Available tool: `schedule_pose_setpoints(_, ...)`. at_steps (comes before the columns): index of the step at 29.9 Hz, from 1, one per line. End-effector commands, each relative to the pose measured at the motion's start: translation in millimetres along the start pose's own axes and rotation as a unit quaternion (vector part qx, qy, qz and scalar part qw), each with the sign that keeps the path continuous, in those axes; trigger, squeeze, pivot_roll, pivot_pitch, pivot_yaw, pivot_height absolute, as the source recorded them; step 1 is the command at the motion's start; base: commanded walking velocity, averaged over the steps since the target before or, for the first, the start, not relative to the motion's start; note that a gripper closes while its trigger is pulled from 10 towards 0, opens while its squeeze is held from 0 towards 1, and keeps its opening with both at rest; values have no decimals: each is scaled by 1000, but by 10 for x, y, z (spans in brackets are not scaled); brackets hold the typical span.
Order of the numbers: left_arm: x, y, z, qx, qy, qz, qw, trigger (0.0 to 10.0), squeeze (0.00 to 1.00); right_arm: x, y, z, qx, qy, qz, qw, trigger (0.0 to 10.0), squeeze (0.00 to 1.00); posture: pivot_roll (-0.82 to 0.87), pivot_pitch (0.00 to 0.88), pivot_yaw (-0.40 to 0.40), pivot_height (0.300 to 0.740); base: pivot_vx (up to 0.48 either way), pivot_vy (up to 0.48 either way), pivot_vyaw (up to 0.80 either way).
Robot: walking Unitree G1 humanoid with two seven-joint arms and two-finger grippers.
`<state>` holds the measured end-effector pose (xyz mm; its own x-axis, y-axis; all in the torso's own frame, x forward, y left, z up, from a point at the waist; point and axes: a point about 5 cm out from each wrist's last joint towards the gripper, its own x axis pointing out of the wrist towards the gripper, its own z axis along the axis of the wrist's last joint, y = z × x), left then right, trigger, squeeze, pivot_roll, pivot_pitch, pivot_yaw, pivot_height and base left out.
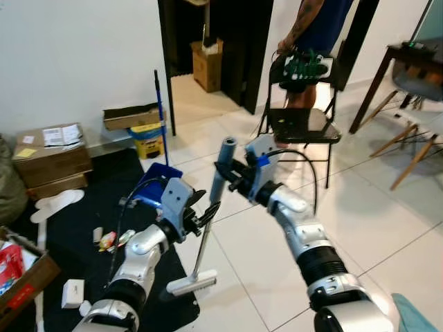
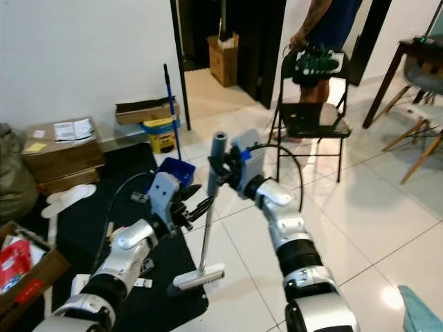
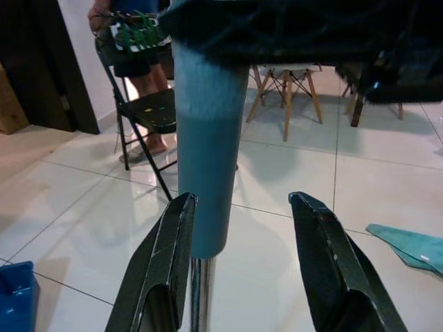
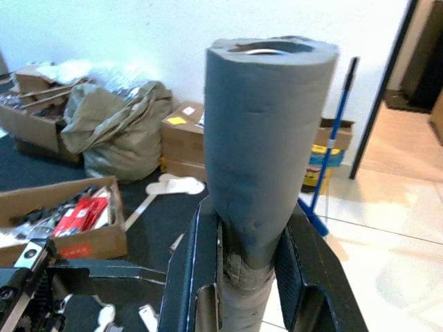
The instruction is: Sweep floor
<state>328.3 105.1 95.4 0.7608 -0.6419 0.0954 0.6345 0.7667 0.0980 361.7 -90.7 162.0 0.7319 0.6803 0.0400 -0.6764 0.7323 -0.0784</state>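
A broom stands nearly upright in front of me, its white head (image 1: 192, 282) resting on the floor at the edge of a dark rug (image 1: 76, 221). Its metal pole (image 1: 204, 238) ends in a grey foam grip (image 1: 223, 155). My right gripper (image 1: 224, 173) is shut on that grip, and in the right wrist view both fingers (image 4: 190, 277) press the foam (image 4: 266, 131). My left gripper (image 1: 206, 211) is lower down and open, one finger (image 3: 163, 263) on either side of the pole (image 3: 199, 290) without clasping it.
A blue dustpan (image 1: 154, 188) with a long handle stands at the edge of the rug near a yellow bucket (image 1: 147, 140). Wrappers (image 1: 114, 240) and a small white box (image 1: 72, 292) litter the rug. Cardboard boxes (image 1: 50, 158) line the wall. A person stands behind a folding chair (image 1: 304, 126).
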Motion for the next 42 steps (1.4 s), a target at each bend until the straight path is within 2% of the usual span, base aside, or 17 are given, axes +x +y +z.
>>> schedule_pose_setpoints(1,-37,13,-12,2,0,-1,1000,10000,0,61,-1,194,-16,-28,13,999,10000,0,-48,23,5,740,0,0,0)
schedule_pose_setpoints(4,-41,-1,7,2,-6,-6,1000,10000,0,69,27,218,-11,-29,24,999,10000,0,-45,18,0,740,0,0,0)
schedule_pose_setpoints(5,-41,-23,9,-2,-8,-15,1000,10000,90,78,44,224,-8,-29,28,999,10000,0,-44,16,-2,740,0,0,0)
schedule_pose_setpoints(6,-42,-38,6,-3,-7,-20,1000,10000,1000,84,59,225,-7,-29,32,999,10000,0,-42,14,-6,740,0,0,0)
schedule_pose_setpoints(22,-41,-75,-2,-15,-10,-20,1000,10000,1000,134,190,200,4,-25,63,998,10000,0,-34,4,-14,740,0,0,0)
schedule_pose_setpoints(23,-33,-79,-4,-15,-9,-11,1000,10000,0,141,252,194,9,-25,80,996,10000,0,-37,8,-19,740,0,0,0)
schedule_pose_setpoints(28,-12,-88,-9,-2,-1,10,1000,10000,0,131,386,183,19,-26,123,992,10000,0,-40,9,-24,740,0,0,0)
schedule_pose_setpoints(32,-4,-58,-7,5,3,29,1000,10000,0,117,412,176,19,-24,136,990,10000,0,-43,4,-20,740,0,0,0)
schedule_pose_setpoints(42,32,-46,51,7,-6,33,999,10000,0,115,422,185,21,-22,139,990,10000,0,-37,1,-18,740,0,0,0)
